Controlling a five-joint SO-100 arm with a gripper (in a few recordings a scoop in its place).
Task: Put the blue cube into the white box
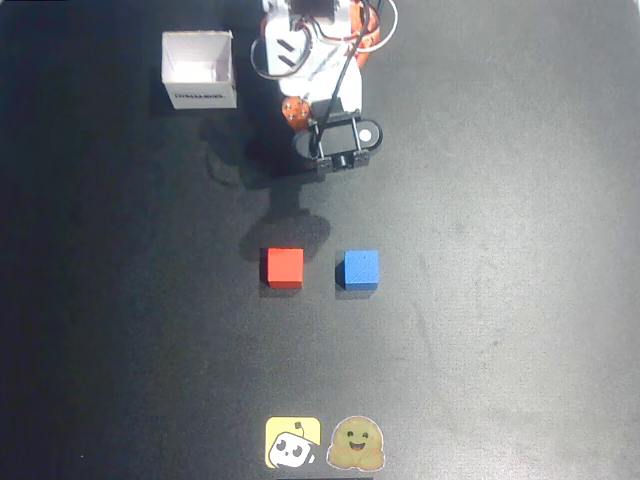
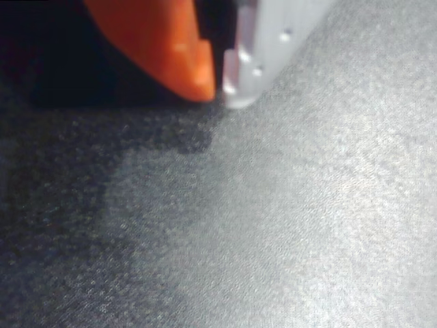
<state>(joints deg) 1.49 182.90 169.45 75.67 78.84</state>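
The blue cube (image 1: 360, 270) rests on the dark table near the middle of the overhead view, just right of a red cube (image 1: 284, 267). At the back left stands the white box (image 1: 199, 70), its opening facing up and dark print on its near wall. My arm is folded at the top centre, well behind both cubes and to the right of the box. In the overhead view my gripper (image 1: 298, 118) is tucked under the arm. The wrist view shows the gripper (image 2: 220, 92) shut, its orange and white fingertips touching, with nothing held, just above bare table.
Two stickers lie at the front edge: a yellow one (image 1: 292, 442) and a smiling-face one (image 1: 358, 444). Dark open table surrounds the cubes, and open table lies between the blue cube and the box.
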